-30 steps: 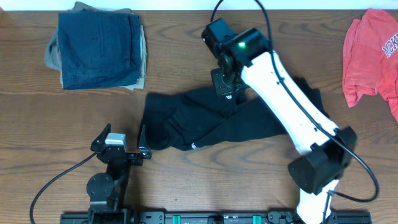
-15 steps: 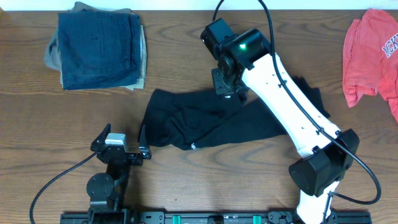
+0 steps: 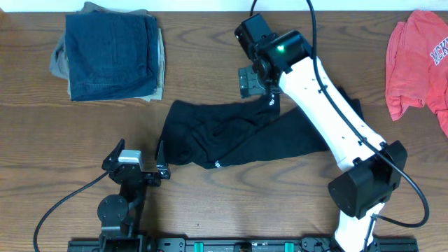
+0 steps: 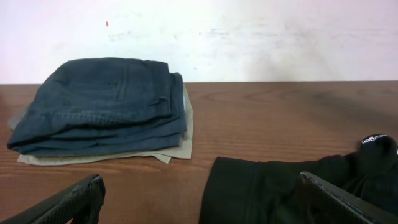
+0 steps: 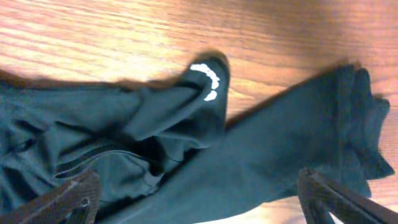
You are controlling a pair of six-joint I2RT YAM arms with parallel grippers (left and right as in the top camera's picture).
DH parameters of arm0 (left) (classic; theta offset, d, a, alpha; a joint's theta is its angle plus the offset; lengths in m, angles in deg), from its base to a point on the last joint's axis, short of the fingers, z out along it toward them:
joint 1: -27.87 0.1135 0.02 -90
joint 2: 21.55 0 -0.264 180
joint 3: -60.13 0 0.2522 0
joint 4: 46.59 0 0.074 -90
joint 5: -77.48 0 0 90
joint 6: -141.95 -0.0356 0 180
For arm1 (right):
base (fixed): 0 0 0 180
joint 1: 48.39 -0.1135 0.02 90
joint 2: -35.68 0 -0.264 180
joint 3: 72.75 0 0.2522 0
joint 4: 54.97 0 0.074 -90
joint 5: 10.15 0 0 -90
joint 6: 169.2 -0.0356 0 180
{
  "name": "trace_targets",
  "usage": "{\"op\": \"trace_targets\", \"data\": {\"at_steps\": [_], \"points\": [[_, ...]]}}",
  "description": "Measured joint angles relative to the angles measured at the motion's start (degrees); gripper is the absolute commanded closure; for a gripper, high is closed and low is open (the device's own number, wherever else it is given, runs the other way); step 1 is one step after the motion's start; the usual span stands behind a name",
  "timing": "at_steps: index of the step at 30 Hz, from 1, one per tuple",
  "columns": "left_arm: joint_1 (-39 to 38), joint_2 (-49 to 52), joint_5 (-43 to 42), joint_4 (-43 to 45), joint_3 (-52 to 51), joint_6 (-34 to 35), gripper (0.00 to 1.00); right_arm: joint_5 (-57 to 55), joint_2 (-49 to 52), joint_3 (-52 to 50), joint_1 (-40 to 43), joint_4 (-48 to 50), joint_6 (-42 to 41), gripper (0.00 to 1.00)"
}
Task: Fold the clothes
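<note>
Right pincer [image 3: 253, 82] springs apart and moves level above the black garment [image 3: 231, 136] just beneath it, left pincer [image 3: 136, 164] stands spread wide, garment ahead of it.

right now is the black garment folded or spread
Partly folded: the black garment lies bunched in a long strip, layers overlapping and wrinkled, not neat.

Denim pile [image 4: 102, 102] beside black clothes [image 4: 273, 186]
</note>
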Motion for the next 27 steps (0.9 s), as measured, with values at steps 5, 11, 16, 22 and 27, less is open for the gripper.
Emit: {"op": "trace_targets", "data": {"at_steps": [5,11,16,22,27], "points": [[0.0,0.0,0.0,0.0,0.0,0.0,0.02,-1.0,0.0,-3.0,0.9,0.3,-0.5,0.01],[0.0,0.0,0.0,0.0,0.0,0.0,0.02,-1.9,0.0,-8.7,5.7,3.0,-4.7,0.01],[0.0,0.0,0.0,0.0,0.0,0.0,0.02,0.6,0.0,-14.0,12.0,4.0,-6.9,0.01],[0.0,0.0,0.0,0.0,0.0,0.0,0.02,4.6,0.0,-20.1,16.7,5.1,-8.1,0.01],[0.0,0.0,0.0,0.0,0.0,0.0,0.02,6.1,0.0,-25.5,17.0,8.1,-9.1,0.01]]}}
